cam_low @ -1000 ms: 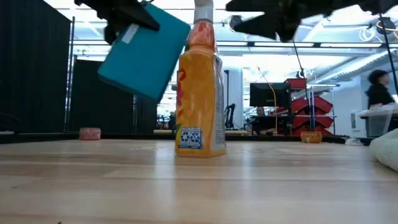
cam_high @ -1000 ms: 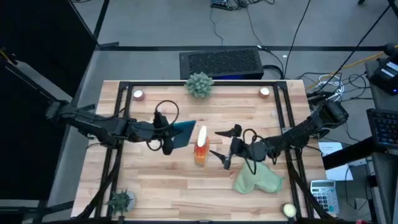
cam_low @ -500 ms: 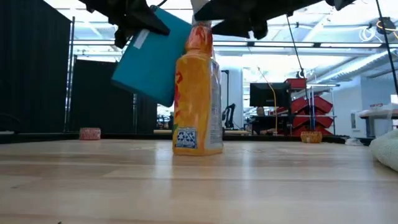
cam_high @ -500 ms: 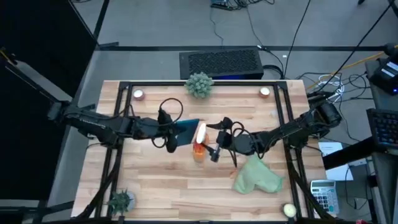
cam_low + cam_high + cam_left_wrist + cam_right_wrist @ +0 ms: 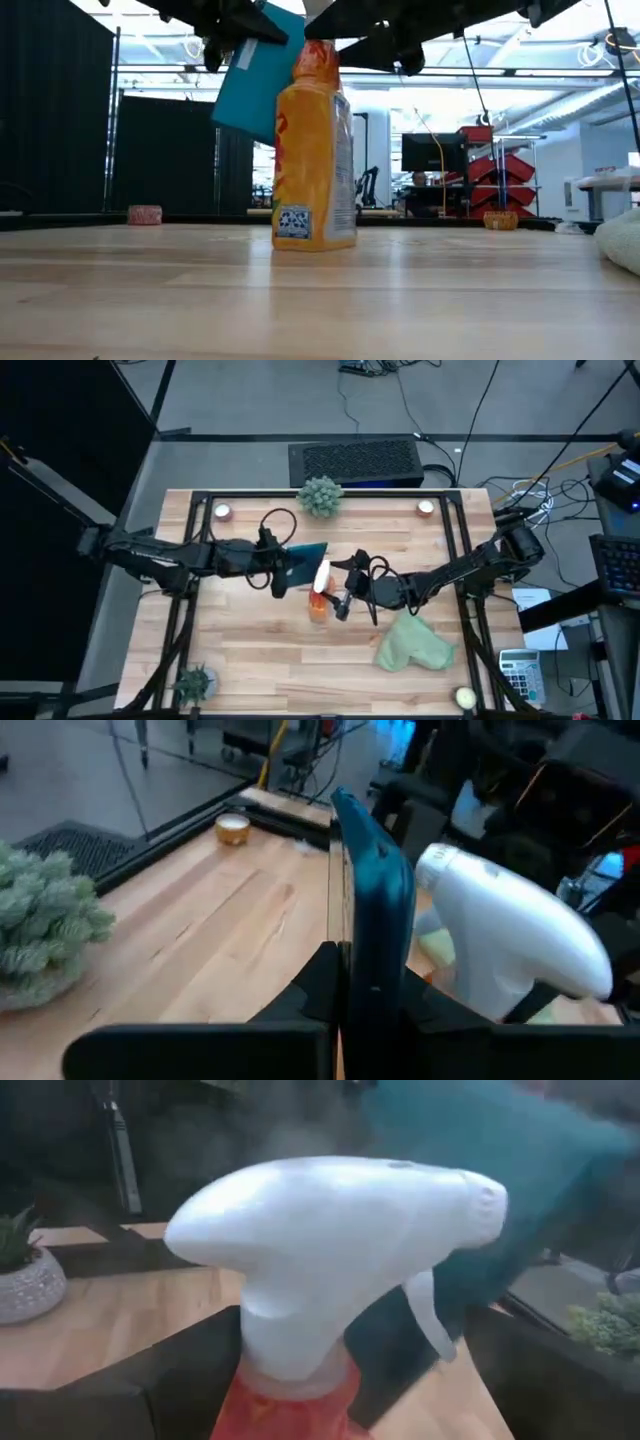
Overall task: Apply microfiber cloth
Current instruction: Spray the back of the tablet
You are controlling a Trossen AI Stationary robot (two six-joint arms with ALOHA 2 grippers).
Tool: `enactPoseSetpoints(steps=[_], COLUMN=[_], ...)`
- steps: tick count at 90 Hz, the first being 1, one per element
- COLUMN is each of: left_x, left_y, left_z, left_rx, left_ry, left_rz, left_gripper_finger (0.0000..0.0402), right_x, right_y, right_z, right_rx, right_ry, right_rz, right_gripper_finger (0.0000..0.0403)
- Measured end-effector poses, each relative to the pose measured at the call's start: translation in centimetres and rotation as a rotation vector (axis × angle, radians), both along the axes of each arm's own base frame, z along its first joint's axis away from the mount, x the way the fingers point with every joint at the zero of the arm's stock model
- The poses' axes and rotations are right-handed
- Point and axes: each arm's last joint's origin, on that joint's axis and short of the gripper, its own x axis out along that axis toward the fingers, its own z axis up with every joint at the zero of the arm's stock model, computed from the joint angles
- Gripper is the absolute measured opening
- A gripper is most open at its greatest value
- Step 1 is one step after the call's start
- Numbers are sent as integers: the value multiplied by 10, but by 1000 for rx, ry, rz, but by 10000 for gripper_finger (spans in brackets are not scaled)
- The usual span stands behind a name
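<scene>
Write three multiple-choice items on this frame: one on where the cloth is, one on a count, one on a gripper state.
1. Where does the microfiber cloth lie?
A. On the table by the right arm
B. Draped over the spray bottle
C. In the left gripper

2. How many small round candles sit along the table's far edge?
A. None
B. Two
C. Four

3. What is the left gripper doing?
A. Hanging open over bare wood
B. Shut on the teal tablet, held off the table
C. Pressing the cloth down

Answers:
1. A: the high view shows it rumpled on the wood beside the right arm, untouched.
2. B: one candle and another flank the spiky plant.
3. B: the left wrist view shows the fingers clamped on the tablet, and the low view shows it in the air beside the spray bottle, which the right gripper has reached.
</scene>
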Motion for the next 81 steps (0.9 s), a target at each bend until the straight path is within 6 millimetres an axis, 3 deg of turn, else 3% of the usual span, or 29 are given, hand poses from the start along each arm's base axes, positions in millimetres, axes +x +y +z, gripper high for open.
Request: enactPoseSetpoints(steps=[17, 36, 51, 65, 81], left_x=[15, 24, 7, -11, -13], left_y=[11, 14, 12, 8, 1], left_z=[-9, -2, 1, 11, 1], left_rx=[30, 55, 80, 77, 20], left_ry=[-5, -7, 113, 127, 190], left_rz=[-40, -97, -13, 13, 0], left_gripper_finger=[12, 12, 12, 12, 12], right_x=[2, 1, -19, -42, -60], right_y=[1, 1, 10, 20, 28], right_z=[0, 0, 15, 35, 25], right_rx=[-1, -31, -82, 11, 119], right_ry=[-10, 4, 79, 72, 206], right_rz=[49, 46, 20, 61, 58], right_gripper_finger=[361, 361, 361, 361, 361])
